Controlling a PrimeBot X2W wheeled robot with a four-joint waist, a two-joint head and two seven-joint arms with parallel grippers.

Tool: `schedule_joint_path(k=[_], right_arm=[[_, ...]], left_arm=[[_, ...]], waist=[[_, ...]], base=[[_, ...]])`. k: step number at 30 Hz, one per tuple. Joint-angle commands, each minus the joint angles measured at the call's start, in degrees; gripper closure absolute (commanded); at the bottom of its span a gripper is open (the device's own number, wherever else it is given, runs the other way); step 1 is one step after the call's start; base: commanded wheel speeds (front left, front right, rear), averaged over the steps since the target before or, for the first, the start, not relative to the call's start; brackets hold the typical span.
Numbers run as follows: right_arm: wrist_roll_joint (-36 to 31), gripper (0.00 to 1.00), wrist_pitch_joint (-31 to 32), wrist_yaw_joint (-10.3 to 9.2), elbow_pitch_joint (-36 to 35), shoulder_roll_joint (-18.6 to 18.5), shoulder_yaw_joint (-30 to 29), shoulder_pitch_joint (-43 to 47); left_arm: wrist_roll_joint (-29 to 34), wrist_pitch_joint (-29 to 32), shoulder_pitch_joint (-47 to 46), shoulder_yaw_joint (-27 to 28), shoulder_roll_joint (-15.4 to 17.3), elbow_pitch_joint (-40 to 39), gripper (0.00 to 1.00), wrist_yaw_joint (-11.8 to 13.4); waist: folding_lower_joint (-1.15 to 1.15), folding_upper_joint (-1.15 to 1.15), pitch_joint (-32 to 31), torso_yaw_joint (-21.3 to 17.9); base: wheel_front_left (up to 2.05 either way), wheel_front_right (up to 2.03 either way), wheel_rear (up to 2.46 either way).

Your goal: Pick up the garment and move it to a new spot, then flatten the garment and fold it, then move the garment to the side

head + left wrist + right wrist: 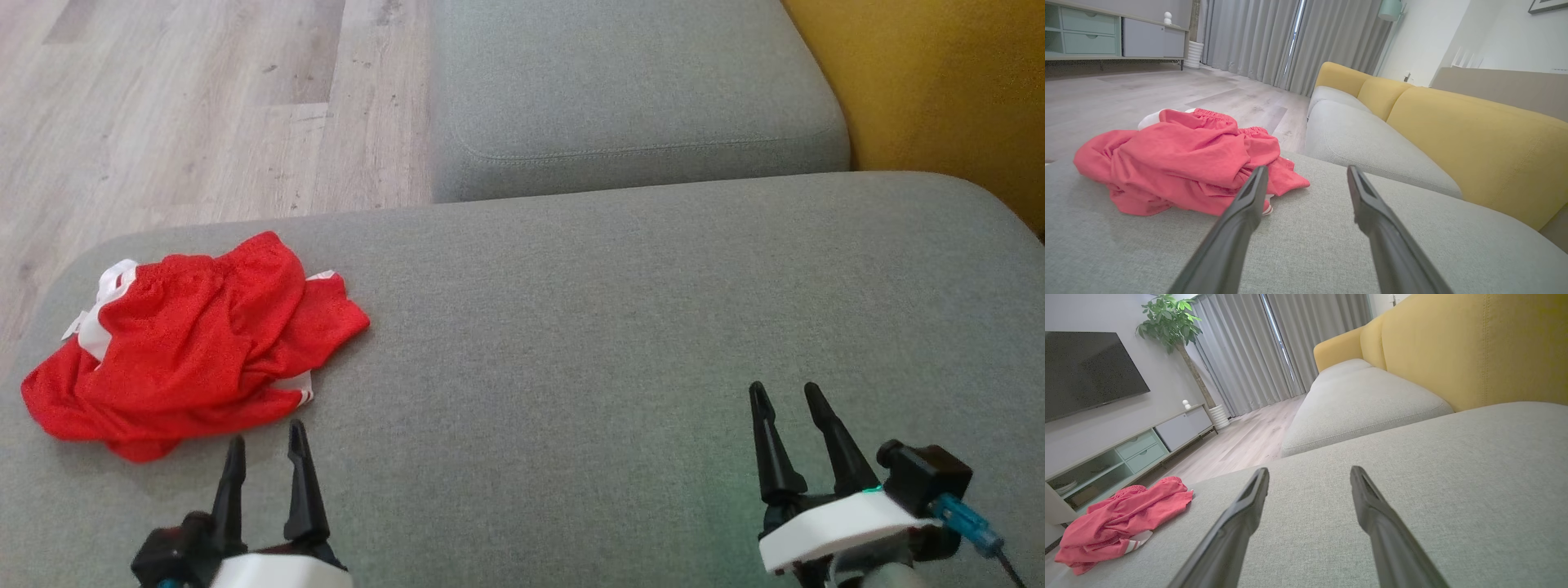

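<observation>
Lying crumpled at about 9 o'clock in the head view, the red garment (196,343) with white trim sits near the left end of the grey cushion (612,327), untouched. At the heap's 5 o'clock, just beside it, hovers the left gripper (265,437), its 2 fingers parted and empty. Well apart, at 4 o'clock of the view, the right gripper (784,388) is likewise spread with nothing between. A yellow backrest (939,90) shows at 2 o'clock, wood floor (188,106) at 11 o'clock.
</observation>
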Motion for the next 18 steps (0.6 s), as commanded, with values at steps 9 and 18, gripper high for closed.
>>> schedule_joint_path(k=[9,18], right_arm=[[-7.4,0.0,-2.4,0.38,-2.3,-0.5,1.9,-1.0],[-13.3,0.0,-3.9,0.41,-1.9,-0.5,2.6,-0.7]], left_arm=[[6.5,-2.3,-0.7,0.6,0.4,-2.2,0.0,-0.1],[12.6,-3.9,-0.3,0.5,0.2,-3.0,0.0,-0.1]], waist=[[0.0,0.0,-0.5,0.1],[0.0,0.0,-0.8,0.2]], base=[[0.0,0.0,0.0],[0.0,0.0,0.0]])
